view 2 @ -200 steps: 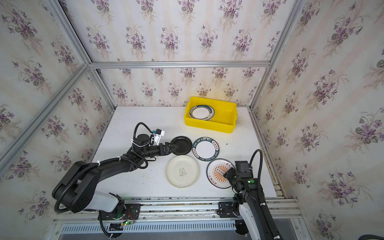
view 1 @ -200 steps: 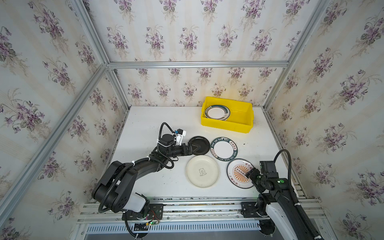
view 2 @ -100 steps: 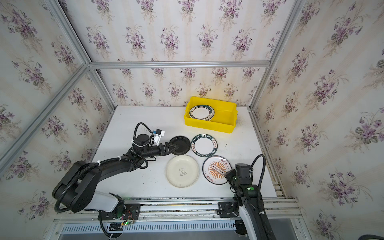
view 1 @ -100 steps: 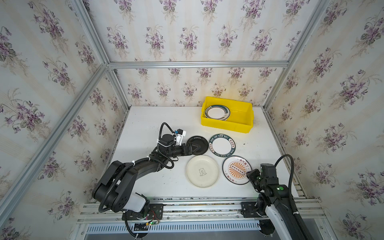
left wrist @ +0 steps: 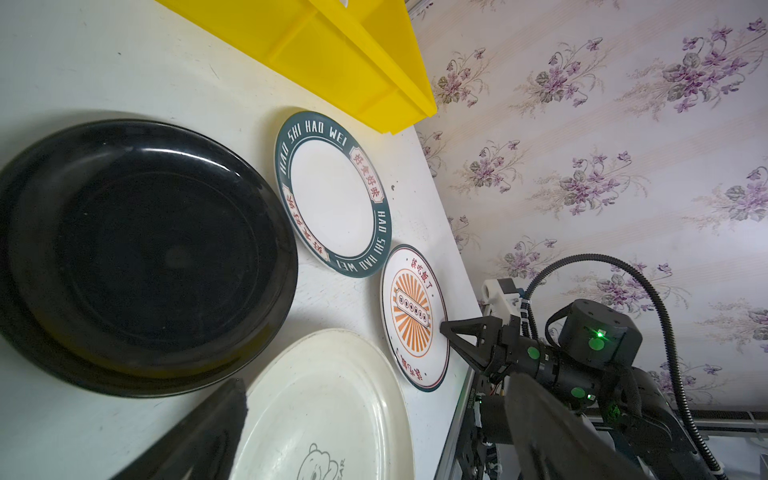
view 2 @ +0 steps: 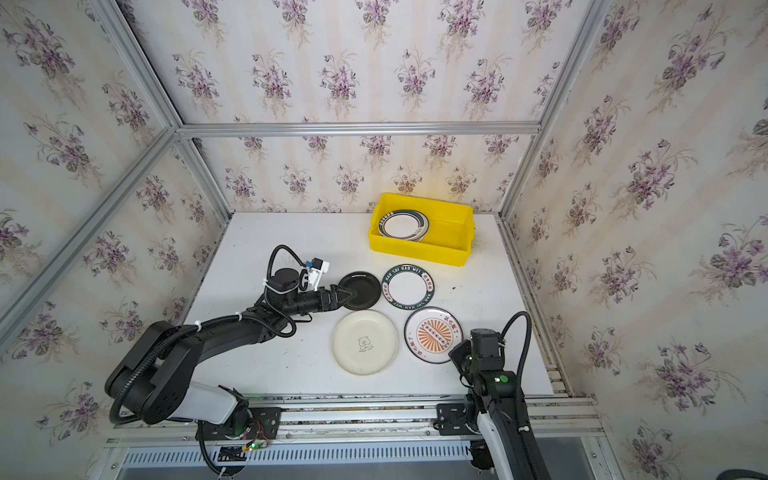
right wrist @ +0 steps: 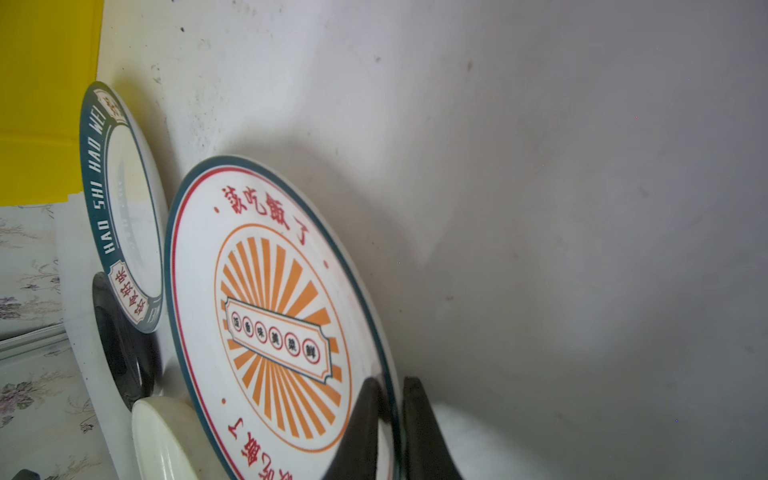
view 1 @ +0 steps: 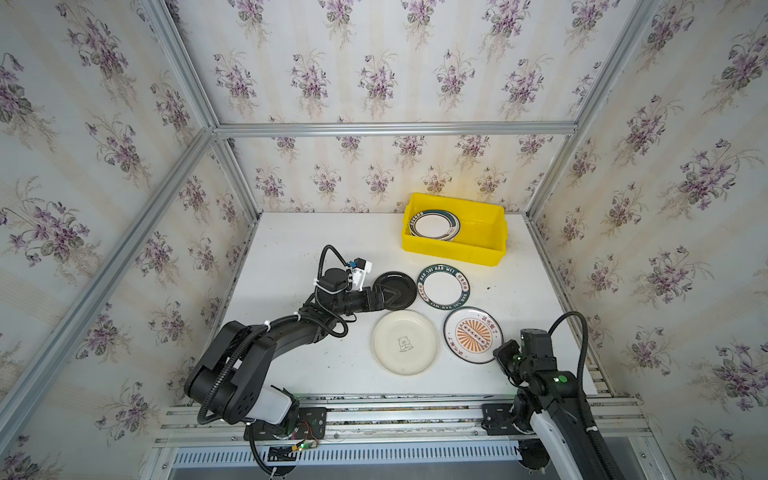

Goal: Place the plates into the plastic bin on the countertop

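Observation:
The yellow plastic bin [view 1: 454, 248] stands at the back right of the white countertop [view 1: 299, 249] and holds a dark-rimmed plate [view 1: 434, 224]. Four plates lie in front of it: black [view 1: 401, 286], white with a lettered rim [view 1: 443, 287], cream with a bear [view 1: 405, 343] and orange sunburst [view 1: 473, 334]. My right gripper [right wrist: 392, 399] is shut on the sunburst plate [right wrist: 274, 316], pinching its near right rim. My left gripper [view 1: 388, 296] stands open over the black plate's left rim, both fingers [left wrist: 199, 436] dark in the wrist view.
Aluminium rails [view 1: 415, 405] edge the countertop's front, and flowered walls close in the back and both sides. The lettered plate [left wrist: 332, 195] lies close to the bin's front wall [left wrist: 332, 62]. The cream plate [left wrist: 324, 407] almost touches the sunburst plate [left wrist: 413, 316].
My right gripper drew back from over the sunburst plate to its near rim and closed on it; the plate shifted slightly left and away. The left arm has not moved.

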